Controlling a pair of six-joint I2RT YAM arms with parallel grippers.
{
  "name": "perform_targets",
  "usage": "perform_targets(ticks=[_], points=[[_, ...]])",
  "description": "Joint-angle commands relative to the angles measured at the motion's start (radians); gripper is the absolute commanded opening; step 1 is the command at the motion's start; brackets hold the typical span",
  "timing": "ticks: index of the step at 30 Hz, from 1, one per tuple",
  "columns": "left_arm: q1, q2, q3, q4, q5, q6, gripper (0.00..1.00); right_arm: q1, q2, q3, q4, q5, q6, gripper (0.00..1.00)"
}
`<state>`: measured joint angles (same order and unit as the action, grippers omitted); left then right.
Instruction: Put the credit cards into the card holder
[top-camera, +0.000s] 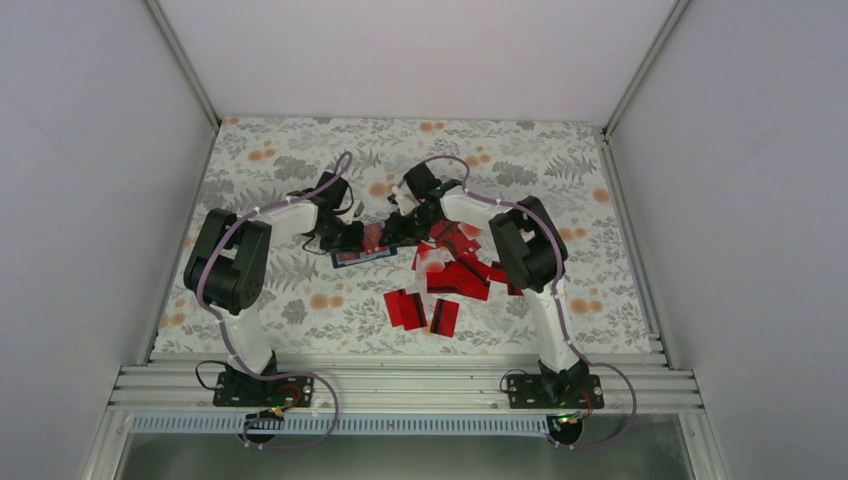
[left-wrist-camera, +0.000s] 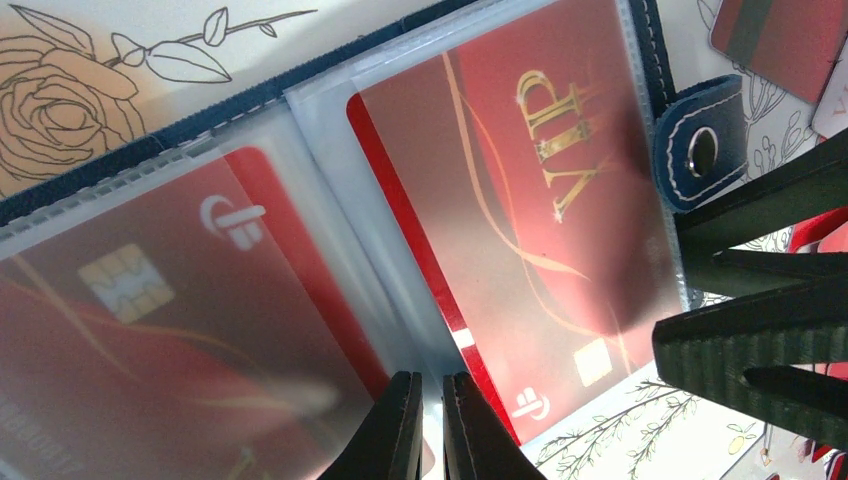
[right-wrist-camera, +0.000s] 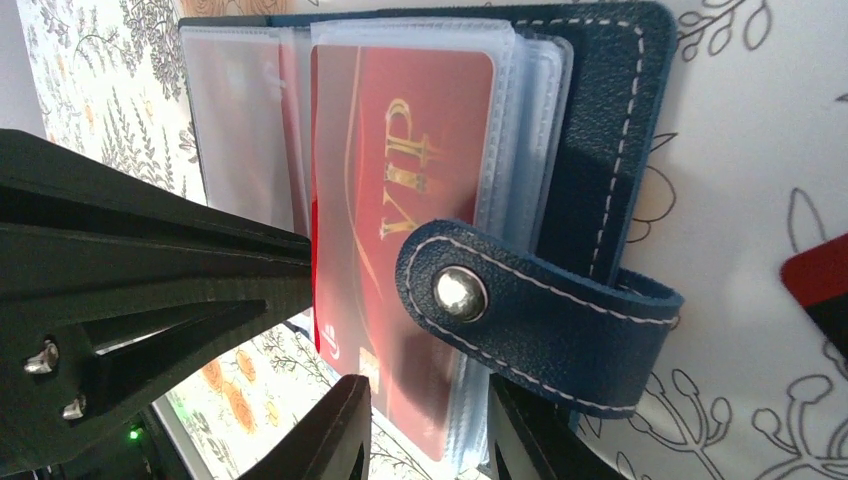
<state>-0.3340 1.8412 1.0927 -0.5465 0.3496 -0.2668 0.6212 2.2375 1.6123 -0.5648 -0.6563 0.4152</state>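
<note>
The navy card holder (top-camera: 360, 257) lies open at mid-table between both grippers. Its snap strap (right-wrist-camera: 530, 310) and stitched cover (right-wrist-camera: 610, 140) show in the right wrist view. A red card with gold VIP lettering (left-wrist-camera: 520, 200) sits inside a clear sleeve, and another red card (left-wrist-camera: 150, 300) fills the sleeve to its left. My left gripper (left-wrist-camera: 430, 382) is shut on a clear sleeve at the fold. My right gripper (right-wrist-camera: 428, 385) is part open at the holder's end, one finger on the VIP sleeve's face and the other behind the cover under the strap. Loose credit cards (top-camera: 455, 275) lie to the right.
More red cards (top-camera: 407, 308) lie near the front, one (top-camera: 443, 315) tilted beside them. A striped card (left-wrist-camera: 780, 35) lies just past the strap, another (right-wrist-camera: 820, 290) at the right. The left arm's fingers (right-wrist-camera: 150, 270) crowd the holder's left side. White walls enclose the floral table (top-camera: 300, 160).
</note>
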Motion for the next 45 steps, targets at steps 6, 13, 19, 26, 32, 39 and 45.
perform_targets(ticks=[6, 13, 19, 26, 32, 39, 45], points=[[-0.008, 0.048, -0.016, 0.001, -0.007, 0.001, 0.08, 0.026, 0.025, 0.064, -0.024, -0.028, -0.032, 0.3], [-0.008, 0.049, -0.008, -0.007, -0.017, 0.005, 0.08, 0.029, 0.007, 0.09, -0.074, 0.047, -0.039, 0.3], [-0.008, 0.057, -0.007, -0.001, -0.017, 0.003, 0.08, 0.034, 0.001, 0.104, -0.102, 0.081, -0.051, 0.3], [-0.008, 0.058, 0.005, -0.003, -0.012, -0.002, 0.08, 0.039, 0.006, 0.126, -0.106, 0.065, -0.07, 0.3], [-0.008, 0.063, 0.013, -0.012, -0.011, -0.004, 0.09, 0.038, 0.017, 0.112, -0.072, 0.0, -0.07, 0.29], [-0.007, 0.058, 0.023, -0.022, -0.012, -0.011, 0.09, 0.038, 0.009, 0.107, -0.059, -0.023, -0.085, 0.29], [-0.007, 0.044, 0.03, -0.031, -0.011, -0.027, 0.1, 0.038, -0.003, 0.118, -0.072, -0.016, -0.105, 0.29]])
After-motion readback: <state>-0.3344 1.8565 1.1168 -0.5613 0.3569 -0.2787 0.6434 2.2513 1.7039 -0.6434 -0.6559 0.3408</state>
